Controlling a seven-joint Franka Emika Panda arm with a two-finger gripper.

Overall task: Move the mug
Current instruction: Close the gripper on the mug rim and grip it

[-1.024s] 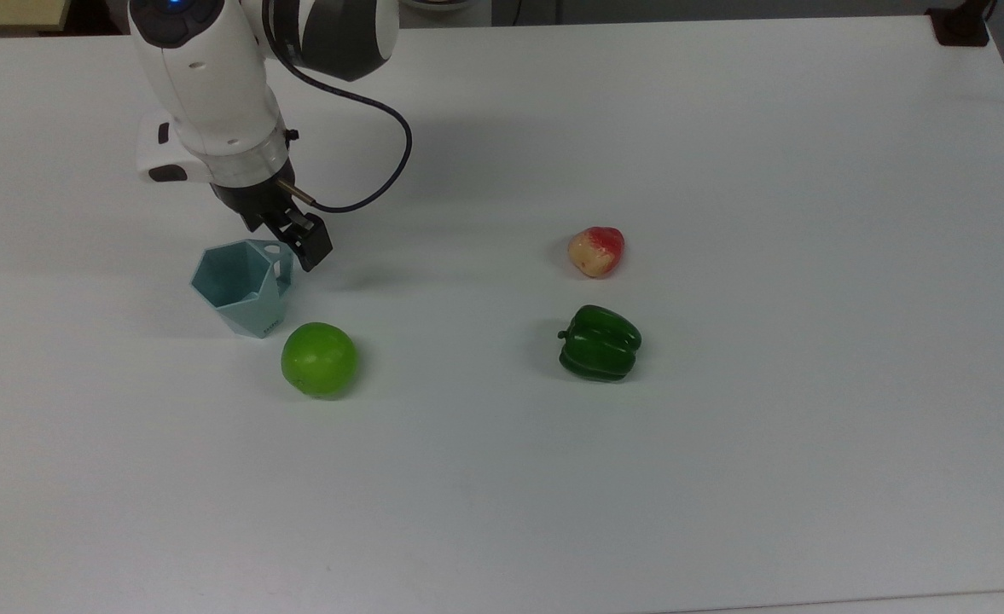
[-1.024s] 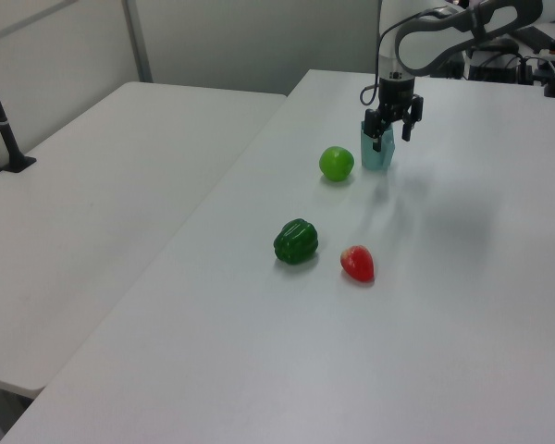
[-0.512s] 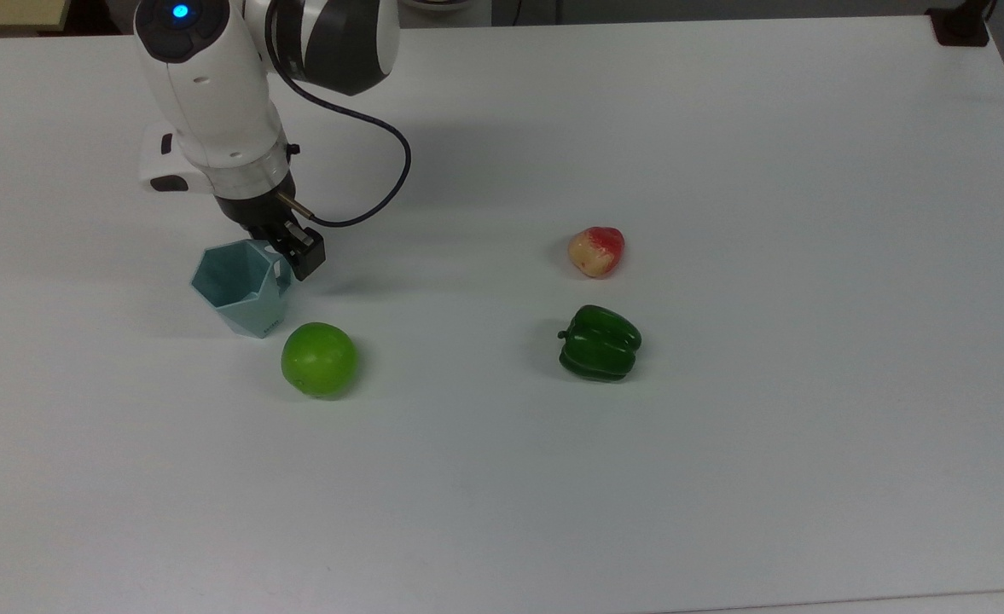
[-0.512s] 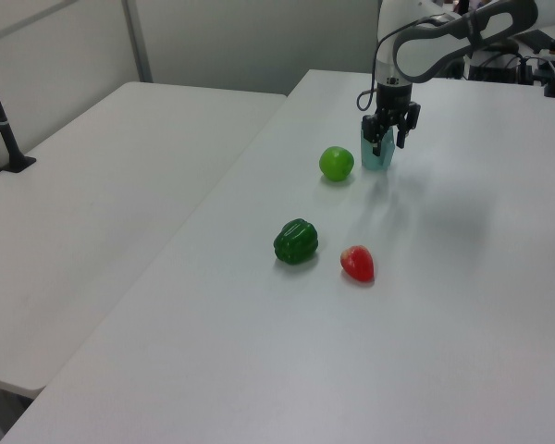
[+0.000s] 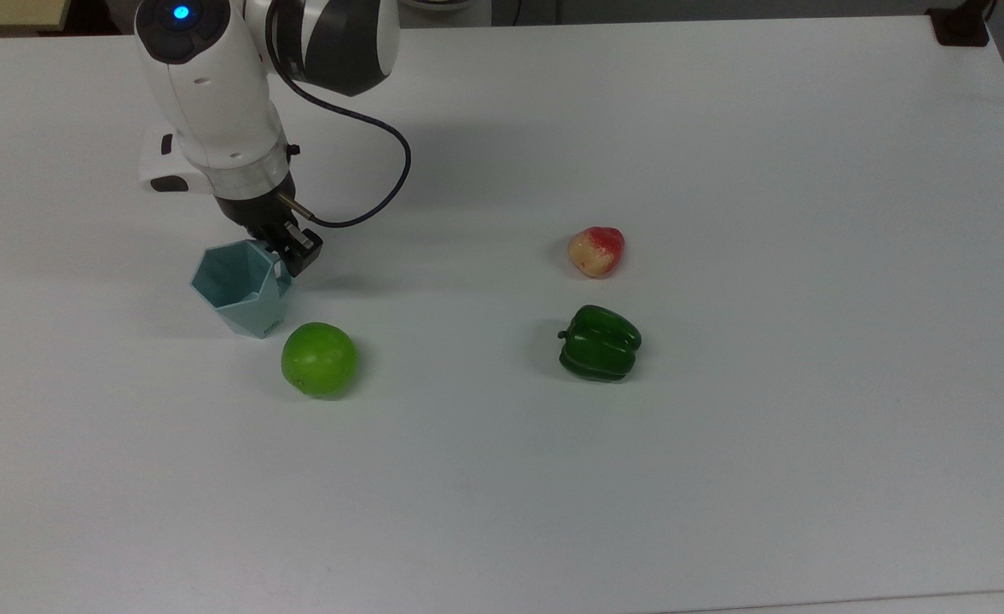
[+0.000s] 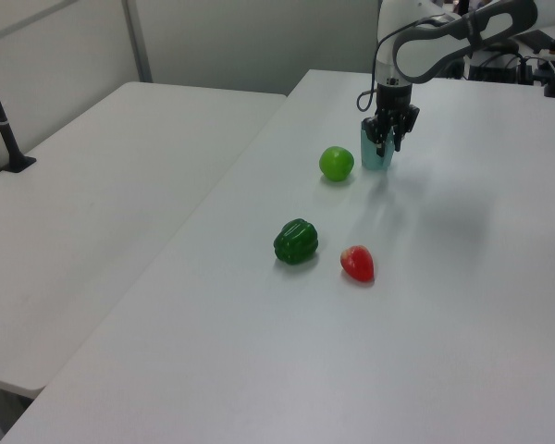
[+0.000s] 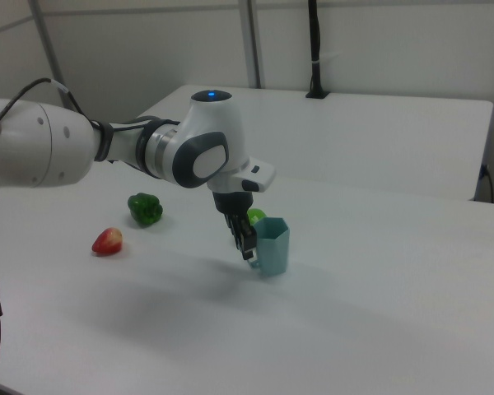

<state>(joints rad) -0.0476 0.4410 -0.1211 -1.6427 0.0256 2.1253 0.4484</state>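
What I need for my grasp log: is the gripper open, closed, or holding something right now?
Gripper: partly open, closing on the pale teal faceted plastic mug.

White arm, end effector (image 7: 249, 245) at upright teal mug (image 7: 272, 246), white table (image 7: 379, 313)

A white tabletop (image 5: 723, 477) spans the top view, evenly lit with soft shadows. In the left view, a second white table (image 6: 92, 213) adjoins it on the left view's left, carrying a dark pole (image 6: 2, 120) on a clamp base. Plain pale wall panels (image 6: 250, 42) divided by a grey vertical post (image 6: 137, 42) close the room behind.
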